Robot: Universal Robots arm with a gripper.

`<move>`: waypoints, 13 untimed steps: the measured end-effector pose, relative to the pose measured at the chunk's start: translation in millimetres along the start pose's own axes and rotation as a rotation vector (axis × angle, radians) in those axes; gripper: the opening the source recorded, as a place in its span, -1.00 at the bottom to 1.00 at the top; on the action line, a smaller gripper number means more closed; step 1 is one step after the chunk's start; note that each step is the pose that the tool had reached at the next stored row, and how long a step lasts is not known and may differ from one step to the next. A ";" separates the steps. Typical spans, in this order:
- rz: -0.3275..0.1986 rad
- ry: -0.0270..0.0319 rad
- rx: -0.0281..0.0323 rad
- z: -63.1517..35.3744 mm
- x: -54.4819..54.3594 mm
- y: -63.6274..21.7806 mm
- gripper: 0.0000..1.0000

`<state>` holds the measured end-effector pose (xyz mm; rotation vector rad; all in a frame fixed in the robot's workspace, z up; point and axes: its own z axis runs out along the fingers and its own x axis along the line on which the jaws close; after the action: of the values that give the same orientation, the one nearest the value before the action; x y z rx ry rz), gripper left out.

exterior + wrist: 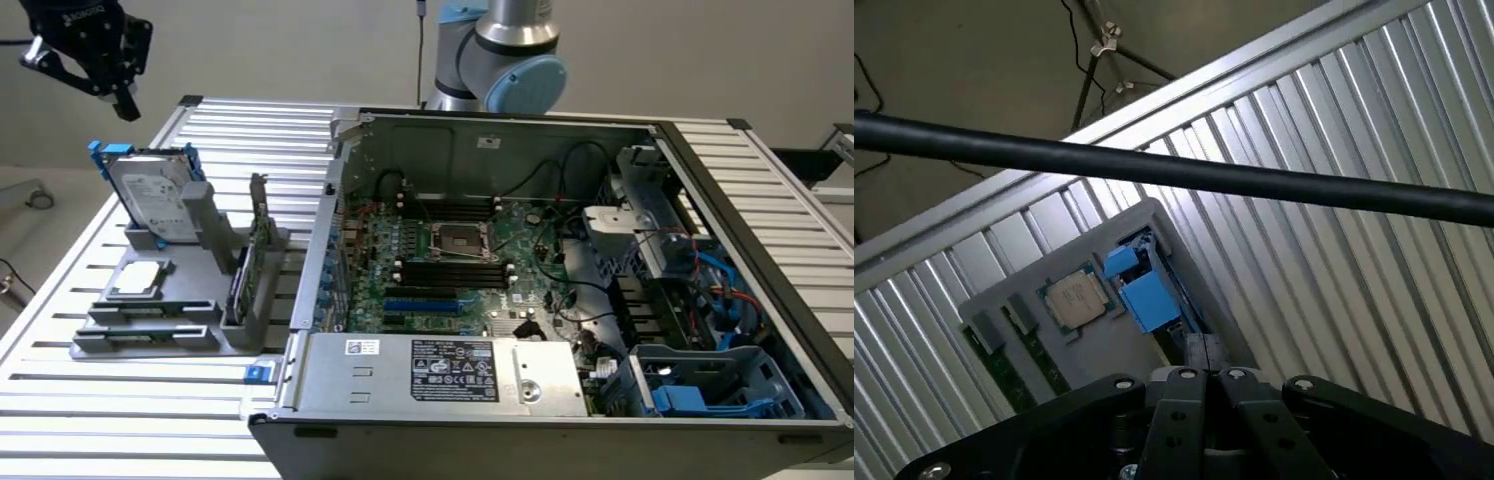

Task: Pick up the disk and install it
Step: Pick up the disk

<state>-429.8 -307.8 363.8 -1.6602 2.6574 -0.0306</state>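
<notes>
Hovering gripper [124,105] over grey holder [150,338] | jaws closed, empty | disk [147,190] upright in holder slot

1. Soft, even light covers the scene; the slatted table [120,400] below the claw [83,75] is bright with a pale sheen.
2. Well apart from the claw, the computer case [467,140] holds deep shadow among its bays.
3. In the wrist view, the floor [954,110] beyond the claw lies dim.
</notes>
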 end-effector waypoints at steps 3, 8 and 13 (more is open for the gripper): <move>-0.054 -0.0010 0.0000 0.1 0.0 0.0 -0.79; -0.145 -0.0028 -0.0001 0.3 0.0 0.0 -0.79; -0.237 -0.0043 -0.0005 0.4 0.0 0.0 -0.79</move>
<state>-429.8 -307.8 363.4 -1.9616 2.4421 -0.0276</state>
